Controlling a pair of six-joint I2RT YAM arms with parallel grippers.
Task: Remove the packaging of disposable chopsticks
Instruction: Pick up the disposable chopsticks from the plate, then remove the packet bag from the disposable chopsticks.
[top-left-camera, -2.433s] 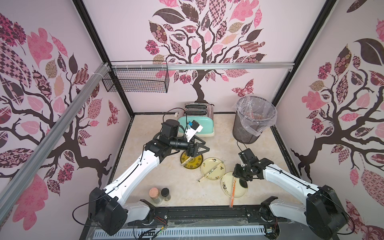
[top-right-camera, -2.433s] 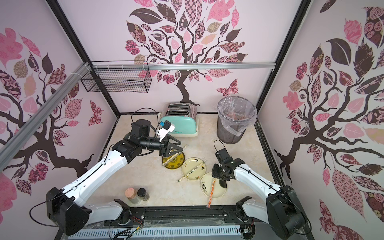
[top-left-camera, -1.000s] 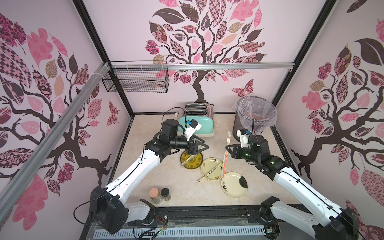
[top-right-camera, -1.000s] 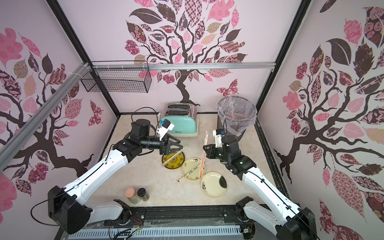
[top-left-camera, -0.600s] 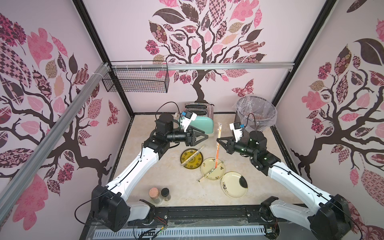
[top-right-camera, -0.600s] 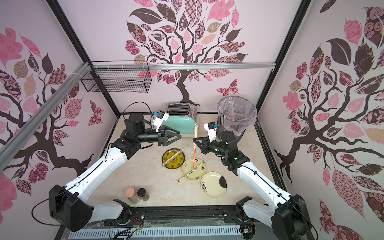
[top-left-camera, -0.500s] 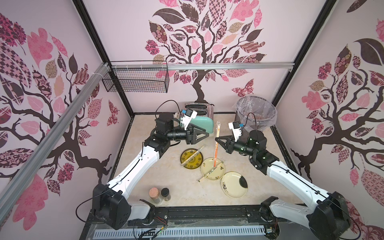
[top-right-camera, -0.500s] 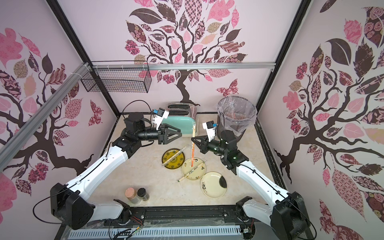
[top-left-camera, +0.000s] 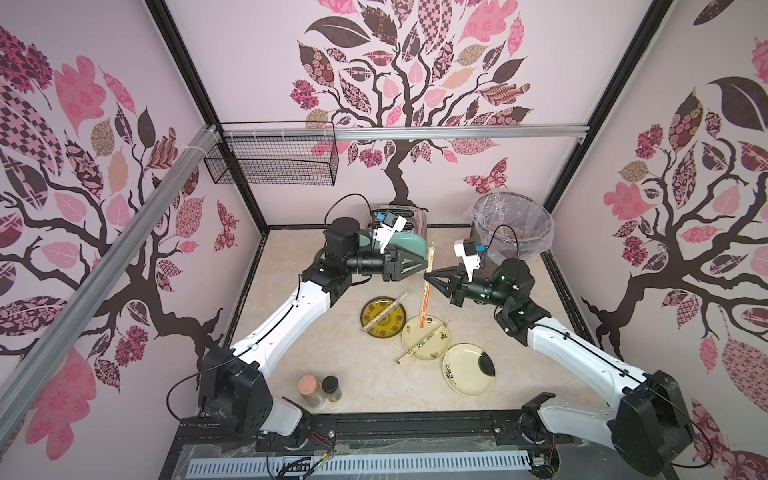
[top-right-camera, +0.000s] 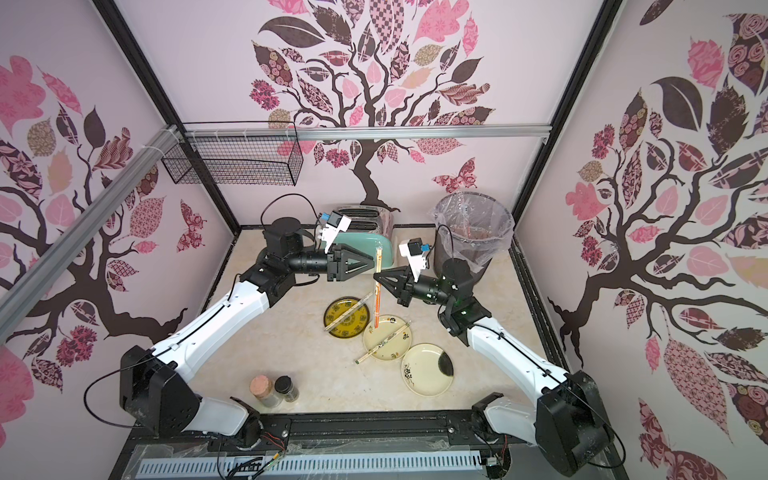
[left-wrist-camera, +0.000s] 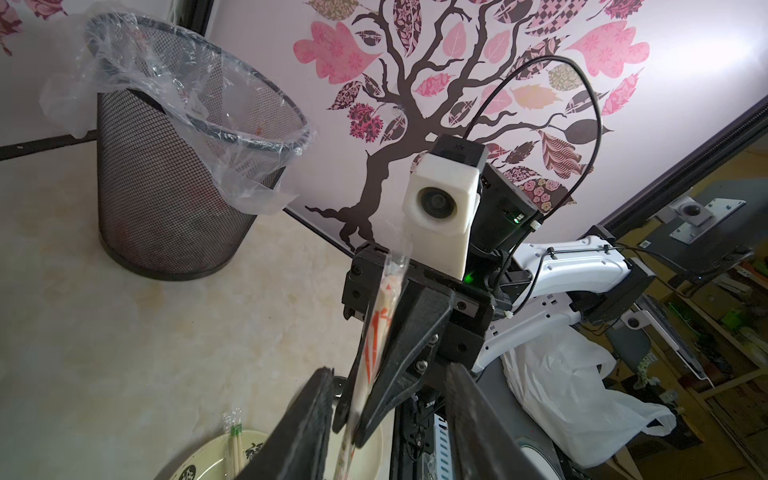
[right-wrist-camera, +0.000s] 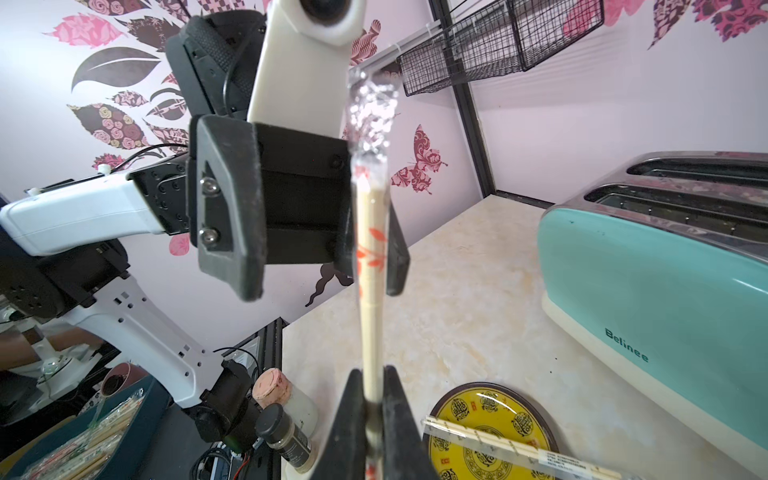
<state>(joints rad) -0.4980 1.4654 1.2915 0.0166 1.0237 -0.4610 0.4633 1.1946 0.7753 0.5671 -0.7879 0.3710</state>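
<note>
On the yellow plate (top-left-camera: 395, 328) a wrapped pair of chopsticks (top-left-camera: 386, 311) lies across the middle, plastic on and untouched. Just right of it, up in the air, my left gripper (top-left-camera: 424, 264) has its jaws apart around the top of the held pair (top-left-camera: 424, 299). In the right wrist view the clear sleeve (right-wrist-camera: 372, 108) runs close by one finger (right-wrist-camera: 398, 257), with the other finger (right-wrist-camera: 226, 208) well off, so I judge I have no hold there yet. The held pair stands nearly upright, its low end showing over the middle plate (top-left-camera: 438, 349) in both top views. A second wrapped pair (top-left-camera: 419, 345) lies slantwise on that plate, one end sticking out past the rim. My right gripper (top-left-camera: 430, 276) is clamped on the held pair partway down, pinching the sticks through the plastic. Further right the pale plate (top-left-camera: 461, 374) holds nothing, and the bin (left-wrist-camera: 166, 208) stands in the corner; I cannot tell whether any sleeve lies in it.

I judge the job barely begun: no bare chopsticks show anywhere, and all three pairs are in plastic. Left to do: pinch the loose sleeve end with my left gripper, pull it off while my right gripper holds the sticks, drop it, then do the same for the two pairs on the plates
</note>
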